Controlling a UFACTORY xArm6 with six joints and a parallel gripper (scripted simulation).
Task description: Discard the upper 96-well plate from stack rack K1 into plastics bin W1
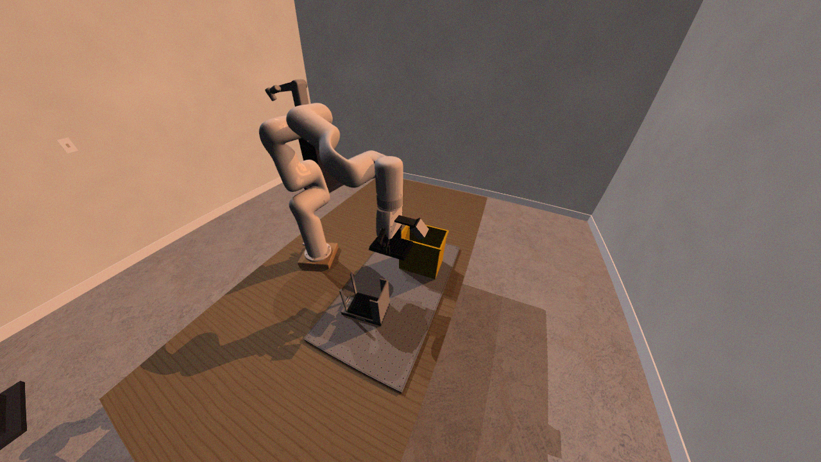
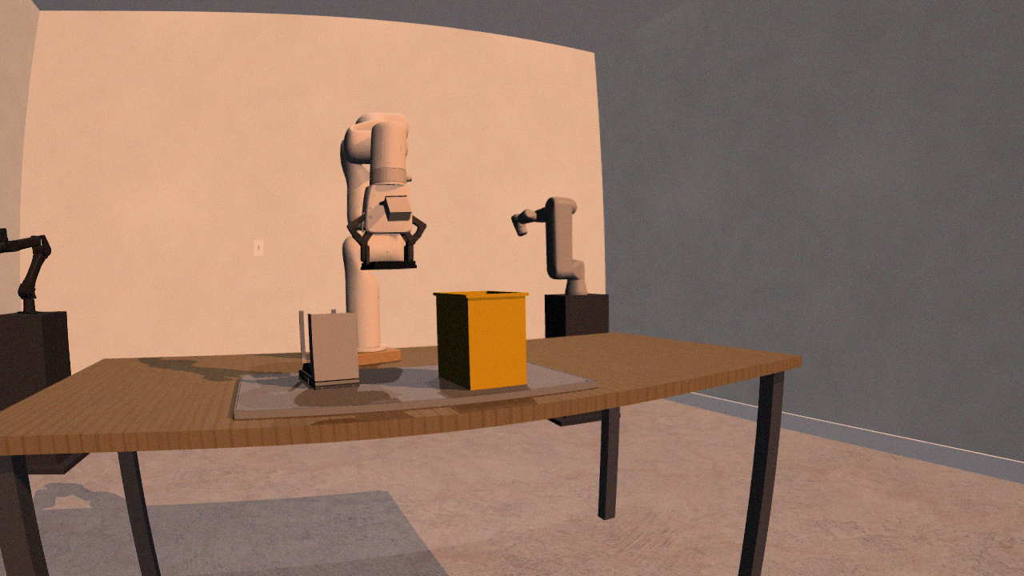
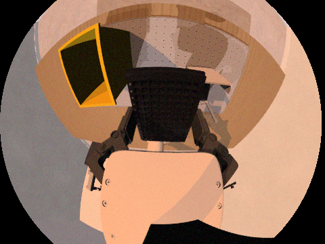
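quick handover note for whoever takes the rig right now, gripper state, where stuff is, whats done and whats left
Gripper: shut on the upper 96-well plate, held level, high over the table.
Position: between stack rack K1 and the plastics bin W1; in the wrist view the bin mouth lies off to one side of the plate, so it is not over the opening yet.
Bin: upright on the grey mat.
Lower plate: a dark slab shows at the foot of K1.
Done: upper plate lifted off K1.
Left: carry it over the bin mouth, release, and leave the bin standing.
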